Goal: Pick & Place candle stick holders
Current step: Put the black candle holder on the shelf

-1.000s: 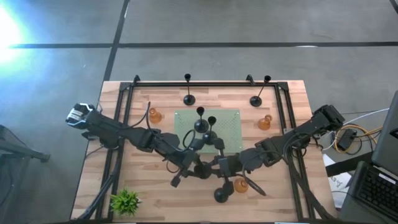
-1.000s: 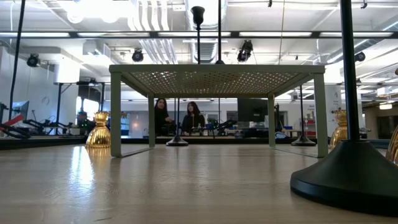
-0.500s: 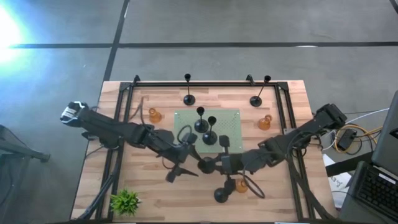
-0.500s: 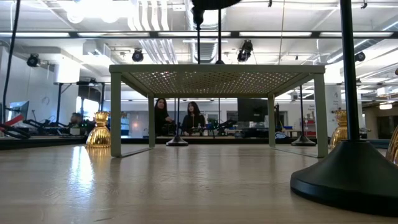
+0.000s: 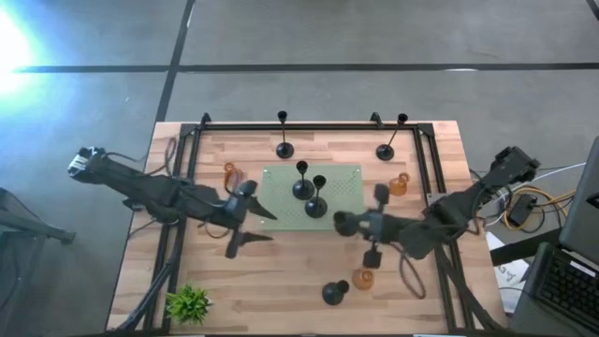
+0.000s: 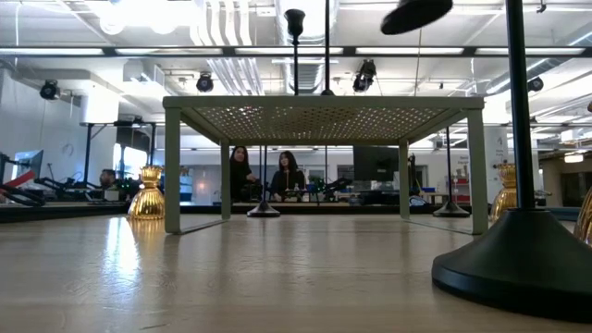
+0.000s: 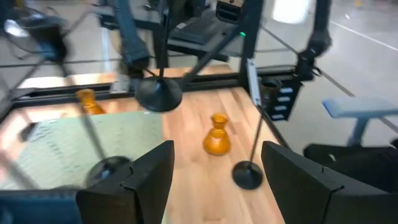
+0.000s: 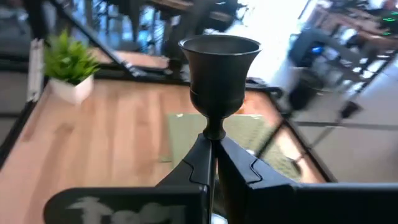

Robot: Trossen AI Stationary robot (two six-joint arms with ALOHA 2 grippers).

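Observation:
My right gripper [image 5: 367, 226] hangs above the table to the right of the pale green mat [image 5: 342, 183], shut on a black candle stick holder [image 5: 344, 223]. Its cup [image 8: 219, 71] rises past the fingertips. Left of the mat, my left gripper [image 5: 251, 229] stands open and holds nothing [image 7: 214, 162]. Two black holders [image 5: 302, 187] [image 5: 316, 206] stand on the mat. Two more stand at the far edge [image 5: 284, 148] [image 5: 385, 150], and one stands near the front [image 5: 332, 293]. Amber glass ones [image 5: 232, 173] [image 5: 399, 184] [image 5: 362, 279] rest on the wood. My right gripper pinches the holder's thin stem just below the cup [image 8: 213, 138] between its two fingers. The fingers come roughly level from the table's right side and lie across the stem. The holder is lifted clear of the table, and its round base [image 6: 416, 14] hangs tilted below.
The mat is a raised perforated stand on legs [image 6: 172, 166]. A small green plant [image 5: 189, 301] sits at the near left corner. Black frame rails [image 5: 309, 126] run along the far edge and both sides. People sit in the room beyond the table [image 6: 242, 176].
My left gripper has drawn back toward the table's left edge, away from the held holder. My right gripper has carried that holder toward the right edge, out from in front of the mat. The holder's base has swung right and tipped.

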